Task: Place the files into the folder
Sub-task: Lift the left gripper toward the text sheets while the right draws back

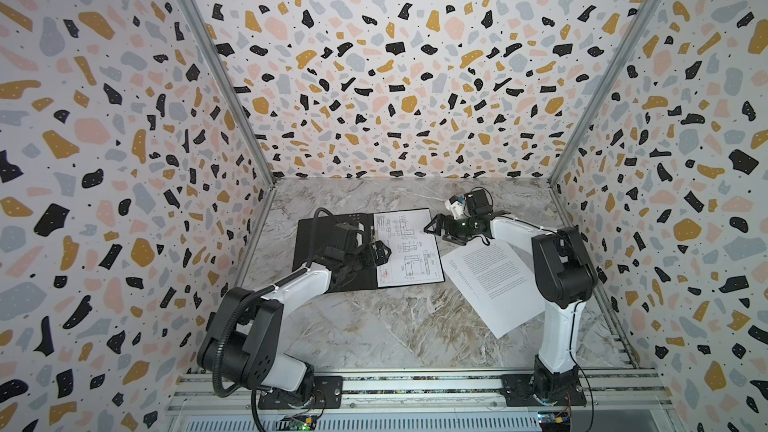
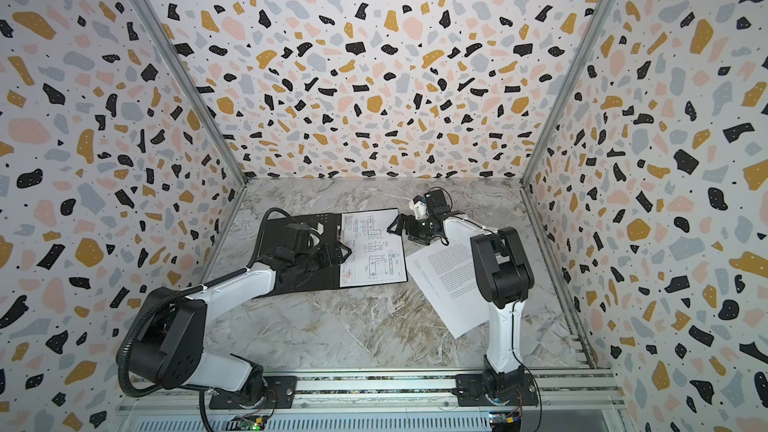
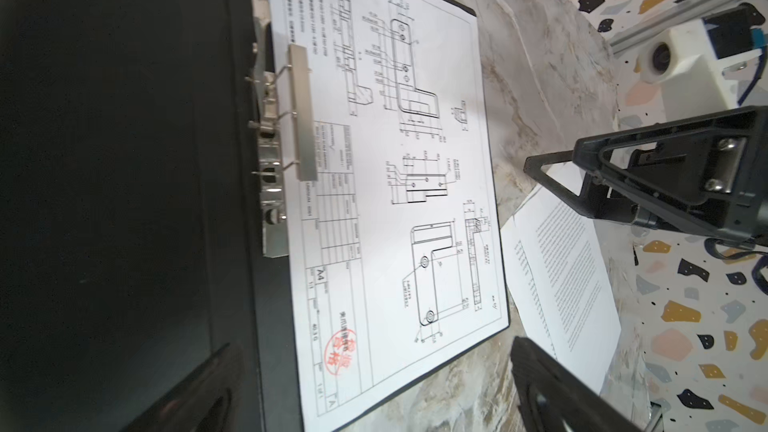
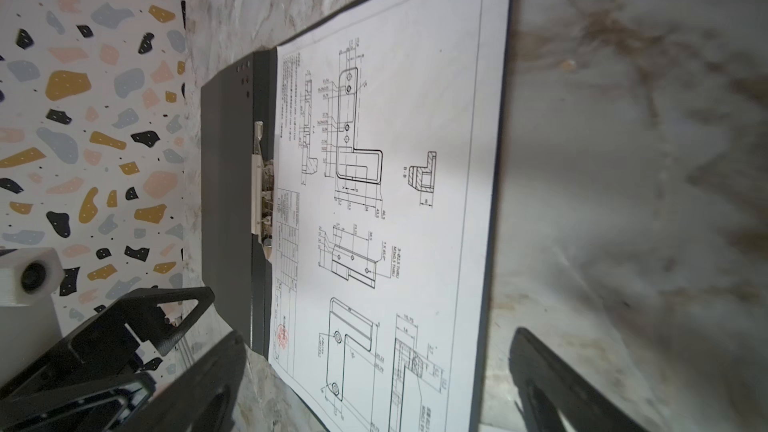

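Observation:
The folder (image 1: pixel 316 243) (image 2: pixel 276 234) lies open and flat on the marble table, black inside up. A white file with a line drawing (image 1: pixel 415 251) (image 2: pixel 378 251) (image 3: pixel 395 201) (image 4: pixel 436 118) rests on its right half, one edge under a metal clip (image 3: pixel 301 114) (image 4: pixel 257 193). A second file with printed text (image 1: pixel 490 280) (image 2: pixel 449 280) (image 3: pixel 569 276) lies on the table to the right, partly under the right arm. My left gripper (image 1: pixel 384 253) (image 2: pixel 345 252) (image 3: pixel 374 351) hovers open over the drawing's left edge. My right gripper (image 1: pixel 434 231) (image 2: pixel 395 228) (image 4: pixel 378 338) stands open at its far right edge, holding nothing.
Terrazzo-patterned walls (image 1: pixel 124 160) close in the table (image 1: pixel 395 326) on the left, right and back. An aluminium rail (image 1: pixel 415 384) with both arm bases runs along the front edge. Bare marble shows in front of the folder.

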Available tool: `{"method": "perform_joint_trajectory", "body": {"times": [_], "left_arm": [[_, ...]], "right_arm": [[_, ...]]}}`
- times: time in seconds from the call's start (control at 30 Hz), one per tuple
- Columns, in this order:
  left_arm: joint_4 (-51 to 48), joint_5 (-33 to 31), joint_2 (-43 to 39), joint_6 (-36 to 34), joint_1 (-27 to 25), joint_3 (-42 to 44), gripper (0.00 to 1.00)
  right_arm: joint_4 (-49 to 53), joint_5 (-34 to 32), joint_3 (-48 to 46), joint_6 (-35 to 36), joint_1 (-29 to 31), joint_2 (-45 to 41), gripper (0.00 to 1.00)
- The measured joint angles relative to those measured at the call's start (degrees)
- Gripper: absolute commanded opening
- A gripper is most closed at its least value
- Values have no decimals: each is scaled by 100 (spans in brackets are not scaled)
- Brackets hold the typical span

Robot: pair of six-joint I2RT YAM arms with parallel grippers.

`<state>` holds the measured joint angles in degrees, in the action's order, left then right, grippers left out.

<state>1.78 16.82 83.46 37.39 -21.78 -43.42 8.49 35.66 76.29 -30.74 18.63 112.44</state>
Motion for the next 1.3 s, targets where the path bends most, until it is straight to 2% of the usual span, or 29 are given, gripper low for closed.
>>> {"method": "perform_joint_trajectory", "body": {"times": [0.2,0.3,0.4,0.53,0.87,1.17,1.3], "left_arm": [[140,-109,122,236,-831,-527,100],[348,-192,361,382,-1250,-820,100],[525,-269,730,557,-1622,-1102,100],[645,-468,1373,782,-2085,-1576,100],[761,-942,2962,1475,-2990,-3018,100],[164,-817,4131,1550,-3115,-4483,100],[-251,-800,4343,1405,-3106,-4623,100]], "right_arm": [[-295,-730,-1482,46,-595,-1779,99],[-374,-1038,-2157,85,-1174,-2551,99],[-387,-1152,-2638,160,-1921,-2975,99],[-350,-1338,-3093,317,-2699,-3126,99],[-474,-1464,-3803,376,-3832,-3224,99],[-643,-1405,-4054,278,-3950,-3161,99],[-682,-1316,-4229,278,-3954,-3141,99]]}}
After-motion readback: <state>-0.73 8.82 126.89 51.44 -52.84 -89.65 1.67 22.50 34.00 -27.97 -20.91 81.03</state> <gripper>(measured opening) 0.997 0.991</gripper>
